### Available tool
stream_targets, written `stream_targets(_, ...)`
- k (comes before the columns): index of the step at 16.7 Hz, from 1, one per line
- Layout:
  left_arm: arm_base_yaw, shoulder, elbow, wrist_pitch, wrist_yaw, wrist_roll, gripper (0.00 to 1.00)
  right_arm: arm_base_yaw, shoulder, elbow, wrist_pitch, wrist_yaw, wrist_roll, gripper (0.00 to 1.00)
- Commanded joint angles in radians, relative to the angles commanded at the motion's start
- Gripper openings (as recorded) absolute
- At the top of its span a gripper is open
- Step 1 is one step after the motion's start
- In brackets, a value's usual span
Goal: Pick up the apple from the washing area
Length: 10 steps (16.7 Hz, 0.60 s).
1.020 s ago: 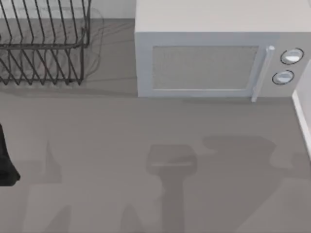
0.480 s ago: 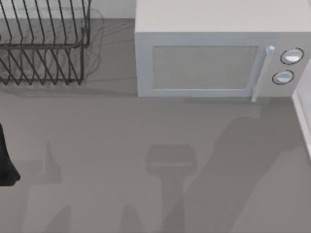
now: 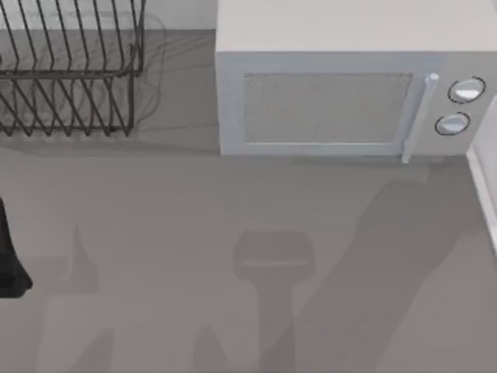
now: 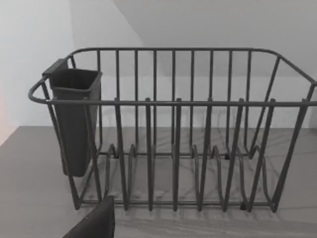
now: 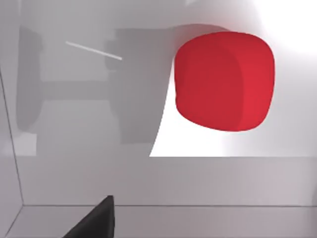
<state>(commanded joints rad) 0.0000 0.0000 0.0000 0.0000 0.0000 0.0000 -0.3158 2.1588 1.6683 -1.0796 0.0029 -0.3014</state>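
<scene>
The apple [image 5: 224,81] is a smooth bright-red ball lying on the pale floor of a white basin [image 5: 89,173]. It fills the upper part of the right wrist view, close ahead of my right gripper [image 5: 94,220], of which a dark tip shows at the picture's lower edge, apart from the apple. My left arm [image 3: 9,256] is parked at the table's left edge. A dark tip of my left gripper [image 4: 94,223] shows in the left wrist view, facing the dish rack.
A black wire dish rack [image 3: 70,78] with a dark cutlery cup [image 4: 74,119] stands at the back left. A white microwave [image 3: 342,85] with its door closed stands at the back right. A white rim [image 3: 483,190] runs along the table's right edge.
The arm shadow on the right half of the table has swung into a long diagonal reaching toward the microwave's front right corner. The left arm has stayed put.
</scene>
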Motion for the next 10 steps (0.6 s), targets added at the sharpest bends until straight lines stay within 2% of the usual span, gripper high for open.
stream_targets(3, 0.0, 0.0, 0.0, 0.0, 0.0, 0.0, 1.0, 0.0, 0.044, -0.031, 0.069, 0.0, 0.001, 1.0)
stream_targets(10, 0.0, 0.0, 0.0, 0.0, 0.0, 0.0, 1.0, -0.003, 0.238, -0.161, 0.412, 0.002, 0.003, 1.0)
